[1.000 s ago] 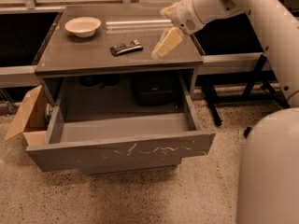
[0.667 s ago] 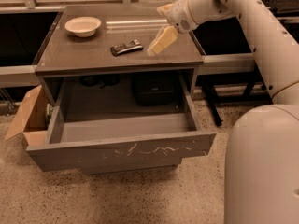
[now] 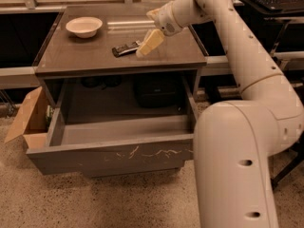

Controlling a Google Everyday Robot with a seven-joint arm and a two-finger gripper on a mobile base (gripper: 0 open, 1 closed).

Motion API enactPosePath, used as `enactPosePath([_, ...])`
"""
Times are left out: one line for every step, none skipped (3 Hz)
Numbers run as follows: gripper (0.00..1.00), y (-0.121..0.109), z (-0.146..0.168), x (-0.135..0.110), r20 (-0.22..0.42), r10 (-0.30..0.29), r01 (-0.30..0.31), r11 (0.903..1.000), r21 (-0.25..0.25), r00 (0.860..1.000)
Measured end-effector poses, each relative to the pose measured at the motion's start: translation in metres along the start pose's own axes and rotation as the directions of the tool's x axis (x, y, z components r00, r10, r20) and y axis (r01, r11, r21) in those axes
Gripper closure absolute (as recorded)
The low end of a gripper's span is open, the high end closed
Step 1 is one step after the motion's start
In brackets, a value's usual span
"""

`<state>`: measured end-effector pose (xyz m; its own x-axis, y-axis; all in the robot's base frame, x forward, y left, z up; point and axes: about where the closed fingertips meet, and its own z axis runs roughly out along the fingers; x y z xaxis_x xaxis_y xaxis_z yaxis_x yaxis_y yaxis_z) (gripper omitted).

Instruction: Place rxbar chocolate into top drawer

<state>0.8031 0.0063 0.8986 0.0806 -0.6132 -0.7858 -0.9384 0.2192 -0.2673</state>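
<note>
The rxbar chocolate (image 3: 125,49) is a dark flat bar lying on the grey table top (image 3: 85,56), near its middle. My gripper (image 3: 144,50) is the pale wedge at the end of the white arm, tilted down to the left, with its tip right at the bar's right end. The top drawer (image 3: 118,156) is pulled wide open below the table, with white scratch marks across its front panel. The inside of the drawer that shows holds a black case and small dark things at its back.
A white bowl (image 3: 84,26) sits at the table's back left. An open cardboard box (image 3: 27,120) stands on the floor left of the drawer. My white arm and base (image 3: 237,165) fill the right side. A black case (image 3: 154,91) sits in the drawer.
My gripper has moved left across the table top, from well right of the bar to right at its right end. The bar and drawer have not moved.
</note>
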Motion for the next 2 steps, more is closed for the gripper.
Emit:
enactPosePath([0.00,-0.001,0.020,-0.002,-0.015,-0.005,0.004,0.9995,-0.030,1.000])
enactPosePath([0.00,0.006,0.052,-0.009,-0.012,-0.020,0.019,0.9950,-0.098,1.000])
